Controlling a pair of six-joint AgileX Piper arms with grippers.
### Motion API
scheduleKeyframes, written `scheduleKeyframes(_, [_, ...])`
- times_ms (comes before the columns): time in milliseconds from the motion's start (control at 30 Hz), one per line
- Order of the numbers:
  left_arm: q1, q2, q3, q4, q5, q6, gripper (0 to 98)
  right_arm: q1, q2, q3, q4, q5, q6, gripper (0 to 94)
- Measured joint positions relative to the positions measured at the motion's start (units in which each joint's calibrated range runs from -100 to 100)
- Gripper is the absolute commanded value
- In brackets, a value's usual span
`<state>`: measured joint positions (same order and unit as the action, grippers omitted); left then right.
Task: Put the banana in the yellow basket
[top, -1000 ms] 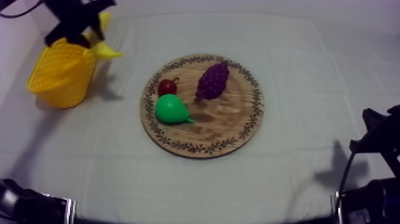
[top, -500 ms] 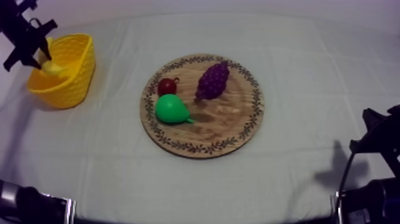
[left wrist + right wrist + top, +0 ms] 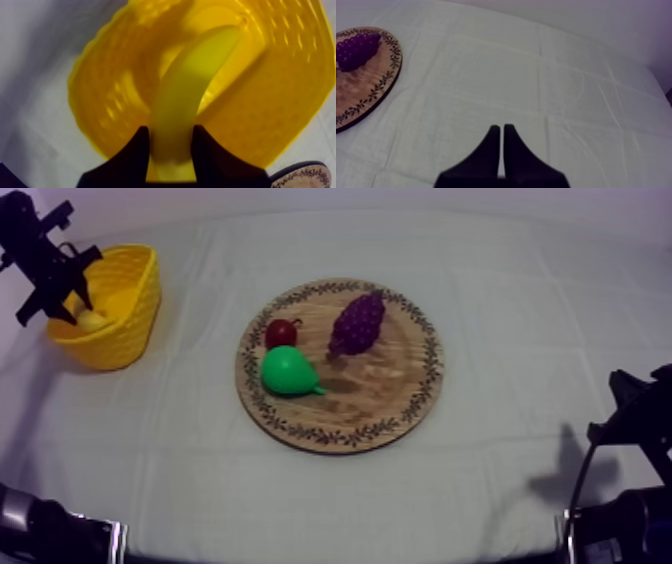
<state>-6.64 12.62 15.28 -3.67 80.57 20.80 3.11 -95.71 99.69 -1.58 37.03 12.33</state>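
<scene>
left wrist view puts the banana (image 3: 185,95) right in front of you: one end is clamped between the two black fingers of the left gripper (image 3: 171,131), and the other end reaches inside the yellow basket (image 3: 280,100). in the top view you see it as a pale patch (image 3: 92,318) at the left side of the basket (image 3: 125,338), just under the left gripper (image 3: 60,283). a second ago it stuck out past the basket's right rim, towards the board. half a second ago it sat high at the left rim, with the gripper farther up and left. now the gripper has come down and a little right, and the banana lies lower within the basket walls.

the banana is smooth, curved and pale yellow, lighter than the basket. the basket is deep yellow, with perforated lattice walls and a flared rim.

nothing else has shifted. the round wooden board (image 3: 390,403) with its leafy patterned rim carries a knobbly purple bunch of grapes (image 3: 357,323), a glossy green pear (image 3: 288,371) and a small red fruit (image 3: 281,333). the pear and the red fruit sit just beside each other. the grey-white cloth (image 3: 500,308) shows fold creases.

the right gripper (image 3: 501,127) hangs over bare cloth well apart from the board (image 3: 366,85), its fingers pressed together in a narrow wedge.
</scene>
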Motion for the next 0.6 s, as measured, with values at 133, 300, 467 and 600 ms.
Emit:
scheduleKeyframes(133, [0.39,3.37,-1.01,0.11,-1.35,-0.28,34.0,0.00,0.00,0.00,0.00,0.00,0.00,0.6])
scheduleKeyframes(300, [0.47,6.02,-1.45,0.28,-2.75,-0.63,36.8,0.08,0.00,0.00,0.00,0.00,0.00,0.6])
scheduleKeyframes(467, [0.44,5.78,-0.79,0.51,-4.34,-1.40,41.7,0.12,0.00,0.00,0.00,0.00,0.00,0.6])
scheduleKeyframes(600, [0.56,4.30,0.09,0.69,-5.66,-2.16,34.2,0.12,0.00,0.00,0.00,0.00,0.00,0.6])
